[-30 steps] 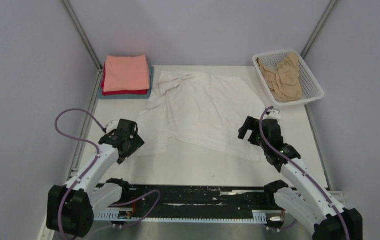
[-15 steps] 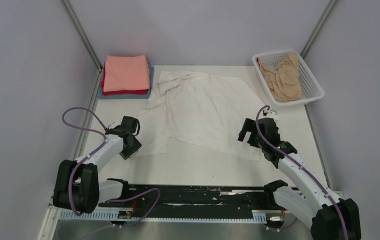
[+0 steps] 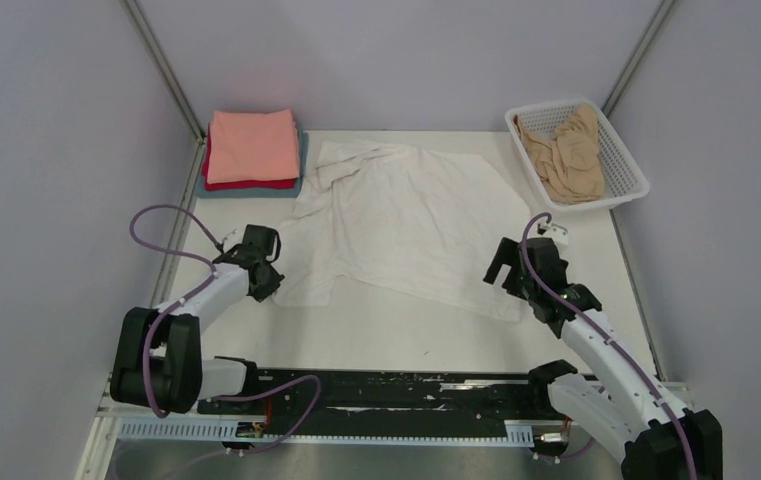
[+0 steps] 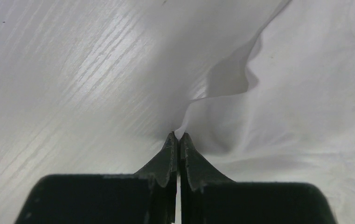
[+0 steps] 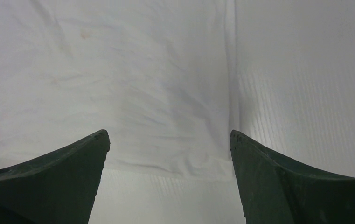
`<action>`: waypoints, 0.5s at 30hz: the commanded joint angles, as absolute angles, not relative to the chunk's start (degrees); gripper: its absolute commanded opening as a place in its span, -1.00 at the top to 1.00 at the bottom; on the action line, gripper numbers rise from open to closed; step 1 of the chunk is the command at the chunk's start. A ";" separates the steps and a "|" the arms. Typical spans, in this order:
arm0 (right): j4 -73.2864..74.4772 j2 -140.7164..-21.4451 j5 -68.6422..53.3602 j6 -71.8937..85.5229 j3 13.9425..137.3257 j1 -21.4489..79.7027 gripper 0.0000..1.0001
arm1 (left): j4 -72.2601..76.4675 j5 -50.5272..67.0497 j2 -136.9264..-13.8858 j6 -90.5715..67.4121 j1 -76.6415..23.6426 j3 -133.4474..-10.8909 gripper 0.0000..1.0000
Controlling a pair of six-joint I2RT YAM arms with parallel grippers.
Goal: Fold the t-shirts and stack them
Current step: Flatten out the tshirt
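White desk (image 3: 396, 335) carries a white soft cotton short-sleeved t-shirt (image 3: 406, 220), spread flat, lightly creased. Left tool (image 4: 178, 140), pressed together, pinches the shirt's near-left hem. Right tool (image 5: 168, 135), spread wide, hangs over its near-right corner.

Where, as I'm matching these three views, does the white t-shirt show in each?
Top external: white t-shirt lies spread mid-table, between both arms.
Left wrist: it fills the right half; the left tool is shut on its edge.
Right wrist: upper left and middle, its near corner under the open right tool.
Shared landmark: the bare white table.
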State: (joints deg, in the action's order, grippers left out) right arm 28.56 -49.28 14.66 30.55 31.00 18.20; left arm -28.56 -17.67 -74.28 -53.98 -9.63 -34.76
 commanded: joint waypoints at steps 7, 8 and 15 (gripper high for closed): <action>38.67 -48.40 17.24 44.02 30.36 12.67 -0.95 | -16.34 -10.23 -68.61 -50.39 -9.63 -27.82 1.00; 38.79 -48.54 16.36 44.87 29.62 11.95 -0.91 | -15.86 -9.50 -68.45 -50.33 -9.60 -27.70 1.00; 39.18 -51.07 12.10 46.01 27.08 11.06 -0.52 | -17.14 -11.18 -68.38 -49.83 -9.63 -28.28 1.00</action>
State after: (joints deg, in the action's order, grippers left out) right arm 38.65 -49.93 14.15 43.31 27.86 11.31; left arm -17.96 -12.25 -68.66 -50.59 -9.61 -28.62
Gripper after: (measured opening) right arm 0.805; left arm 0.009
